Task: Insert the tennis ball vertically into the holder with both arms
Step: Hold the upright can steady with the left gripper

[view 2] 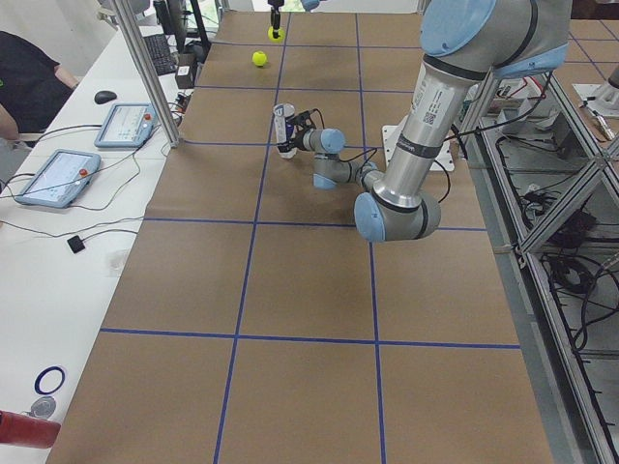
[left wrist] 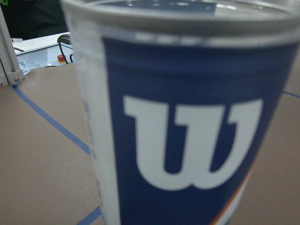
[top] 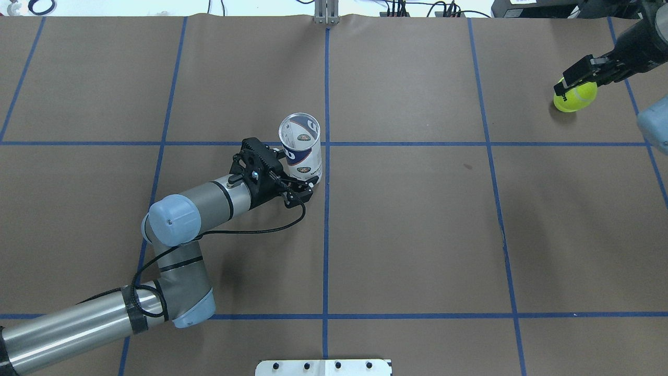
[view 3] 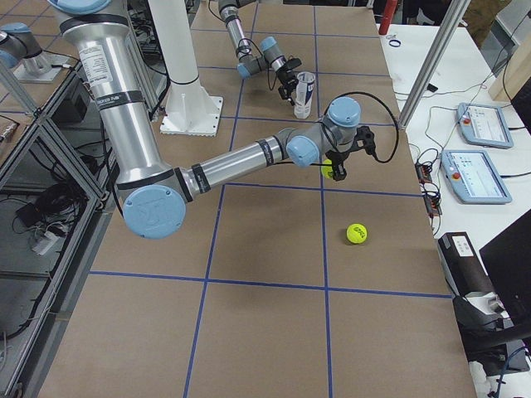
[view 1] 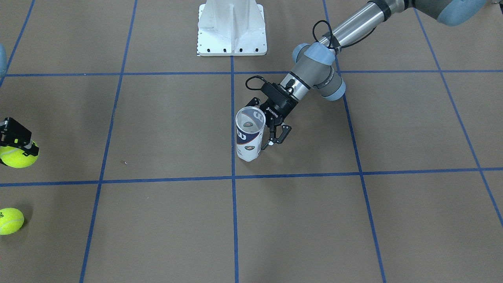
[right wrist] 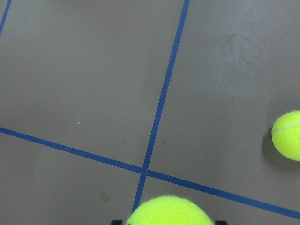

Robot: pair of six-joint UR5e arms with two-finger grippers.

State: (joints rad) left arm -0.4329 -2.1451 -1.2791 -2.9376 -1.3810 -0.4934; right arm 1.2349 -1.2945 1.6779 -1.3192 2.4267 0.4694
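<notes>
- Near the middle of the bench [top: 417,235], just on the robot's left of the central blue tape line [top: 326,209], you have the holder [top: 301,151] standing on the paper.
- Its long axis runs straight up and down, and the open mouth faces the ceiling with nothing inside.
- You find the left gripper [top: 296,167] coming in slanted downward from the robot's left. Its fingers are on either side of the can's lower half but wide open, so the holder is not steadied.
- Out at the bench's right end, towards the operators' edge, the right gripper [top: 574,87] points down and pinches the tennis ball [top: 575,99] from above.
- That ball is lifted clear of the paper.
- A second ball [view 1: 10,221] lies loose nearer the operators' edge, well apart from the held one.
- What your next move turns on: the holder lies well away from the ball, towards the robot's left. The ball likely has to be carried inward along the bench until it hangs directly over the mouth, then lowered along the can's vertical axis.
</notes>
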